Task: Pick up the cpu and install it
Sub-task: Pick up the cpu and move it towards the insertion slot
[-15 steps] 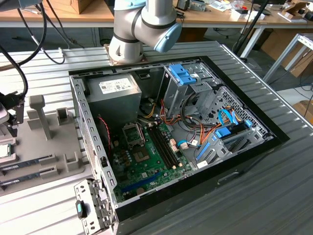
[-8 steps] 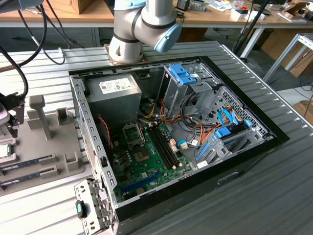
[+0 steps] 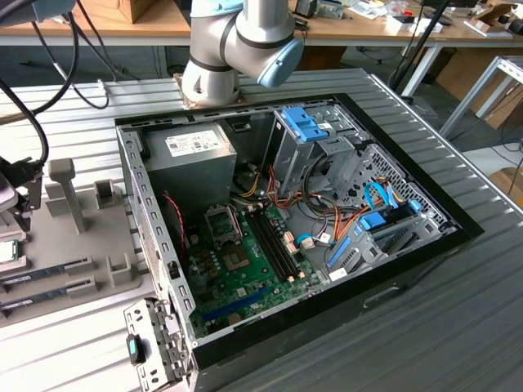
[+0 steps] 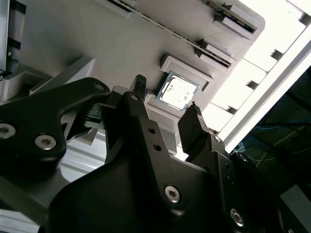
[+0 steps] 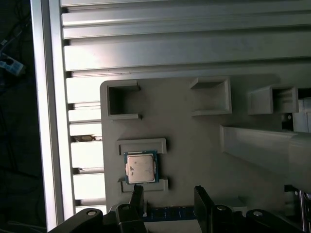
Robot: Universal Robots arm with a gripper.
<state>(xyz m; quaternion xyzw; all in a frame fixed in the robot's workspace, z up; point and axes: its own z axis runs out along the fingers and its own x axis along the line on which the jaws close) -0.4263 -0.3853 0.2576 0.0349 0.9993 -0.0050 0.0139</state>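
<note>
The cpu [image 5: 141,167] is a small square chip with a silver top and a green rim. It lies flat in a shallow seat of the grey fixture plate [image 5: 194,136], between two low ledges. My gripper [image 5: 169,194] hangs open just above the plate, its black fingertips [image 5: 137,193] apart and a little to one side of the chip. In the second wrist view the cpu [image 4: 179,92] shows beyond the gap of the open gripper [image 4: 167,97], untouched. In the exterior view the cpu [image 3: 6,251] sits at the far left edge, under the arm's tool end [image 3: 18,175].
An open computer case [image 3: 155,245] fills the middle, with the motherboard [image 3: 245,269] and its empty socket [image 3: 222,222] inside. The fixture plate [image 3: 90,237] carries upright posts [image 3: 64,192] and memory sticks [image 3: 49,269]. Cables [image 3: 33,122] hang at the exterior view's left.
</note>
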